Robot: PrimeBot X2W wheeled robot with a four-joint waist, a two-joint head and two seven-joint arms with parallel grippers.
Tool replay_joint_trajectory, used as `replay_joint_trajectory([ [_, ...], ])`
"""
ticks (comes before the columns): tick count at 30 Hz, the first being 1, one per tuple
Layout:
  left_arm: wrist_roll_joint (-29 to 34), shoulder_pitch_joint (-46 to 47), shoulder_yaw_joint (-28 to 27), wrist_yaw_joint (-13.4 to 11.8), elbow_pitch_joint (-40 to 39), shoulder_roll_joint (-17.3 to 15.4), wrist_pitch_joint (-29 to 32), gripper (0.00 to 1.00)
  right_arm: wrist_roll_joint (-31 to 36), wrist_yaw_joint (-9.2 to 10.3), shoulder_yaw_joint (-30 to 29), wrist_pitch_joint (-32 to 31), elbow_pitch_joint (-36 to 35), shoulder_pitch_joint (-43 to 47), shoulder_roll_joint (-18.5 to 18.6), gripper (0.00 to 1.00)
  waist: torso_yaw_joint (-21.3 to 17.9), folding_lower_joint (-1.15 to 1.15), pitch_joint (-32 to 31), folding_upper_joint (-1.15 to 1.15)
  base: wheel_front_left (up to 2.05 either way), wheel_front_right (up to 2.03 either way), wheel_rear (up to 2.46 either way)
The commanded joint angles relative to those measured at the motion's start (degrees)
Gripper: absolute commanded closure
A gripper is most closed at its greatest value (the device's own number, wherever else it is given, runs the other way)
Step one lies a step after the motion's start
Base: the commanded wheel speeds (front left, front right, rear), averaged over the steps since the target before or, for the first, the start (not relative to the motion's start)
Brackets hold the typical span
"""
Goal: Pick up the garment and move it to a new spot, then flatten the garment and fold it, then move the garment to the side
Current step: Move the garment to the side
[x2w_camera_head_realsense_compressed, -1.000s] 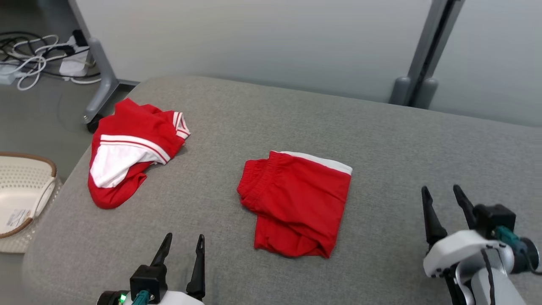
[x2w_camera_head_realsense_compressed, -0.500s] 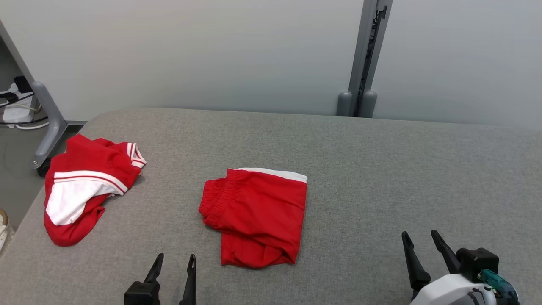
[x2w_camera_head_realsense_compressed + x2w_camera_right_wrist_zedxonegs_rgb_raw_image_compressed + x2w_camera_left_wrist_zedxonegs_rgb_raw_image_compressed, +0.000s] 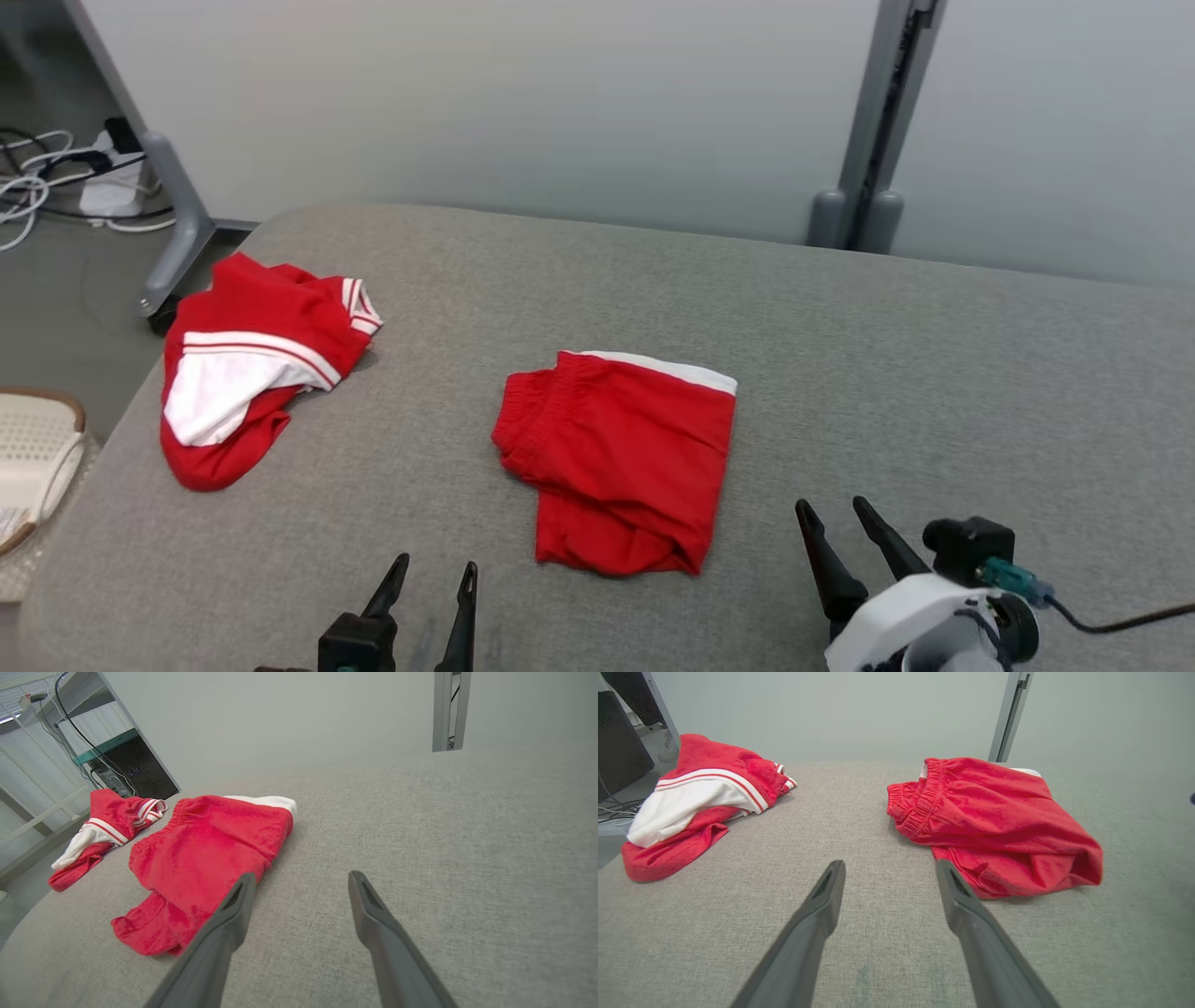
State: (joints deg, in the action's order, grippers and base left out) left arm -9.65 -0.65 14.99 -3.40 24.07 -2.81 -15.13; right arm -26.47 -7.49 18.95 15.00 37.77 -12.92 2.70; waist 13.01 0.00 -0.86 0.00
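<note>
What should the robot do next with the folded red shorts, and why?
Probably bring the right hand left to the right edge of the red shorts and grip. They already lie folded on the grey cushion, and that hand and the left hand are open, empty, short of the cloth, so moving them aside seems all that's left.

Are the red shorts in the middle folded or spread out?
Folded: the shorts make a small block, with cloth layers stacked at the near edge.
</note>
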Motion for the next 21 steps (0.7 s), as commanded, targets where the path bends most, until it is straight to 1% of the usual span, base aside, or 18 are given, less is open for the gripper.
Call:
replay_joint_trajectory([
  [1,0.0,1.2,0.1,0.1,-0.1,-0.2,0.0,0.00,-1.9,0.00,0.5,0.3,1.0,-1.6,0.4,0.00,2.8,0.00,1.6,0.00,0.00,0.00,0.00],
  [6,-0.5,2.0,1.2,-0.2,-0.1,-0.2,0.0,0.00,-4.0,0.00,2.5,0.3,6.2,-7.7,0.4,0.00,7.4,0.00,3.7,0.00,0.00,0.00,0.00],
  [11,-1.0,3.0,2.2,-0.5,-0.4,-0.2,0.0,0.00,-6.3,0.00,2.0,0.3,13.1,-12.6,0.4,0.00,11.3,0.00,5.6,0.00,0.00,0.00,0.00],
  [16,-1.6,3.8,3.0,-0.8,-0.7,-0.2,0.0,0.00,-8.2,0.00,1.6,0.3,21.1,-16.5,0.4,0.00,13.9,0.00,6.8,0.00,0.00,0.00,0.00],
  [20,-1.6,3.8,3.2,-0.9,-0.7,-0.2,0.0,0.00,-13.0,-0.01,5.1,-1.2,25.1,-17.6,0.3,0.00,14.8,0.00,7.3,0.00,0.00,0.00,0.00],
  [21,-1.6,3.9,3.2,-0.9,-0.8,-0.2,0.0,0.00,-14.2,-0.01,6.2,-1.3,25.4,-17.4,0.1,0.35,14.9,0.00,7.4,0.00,0.00,0.00,0.00],
])
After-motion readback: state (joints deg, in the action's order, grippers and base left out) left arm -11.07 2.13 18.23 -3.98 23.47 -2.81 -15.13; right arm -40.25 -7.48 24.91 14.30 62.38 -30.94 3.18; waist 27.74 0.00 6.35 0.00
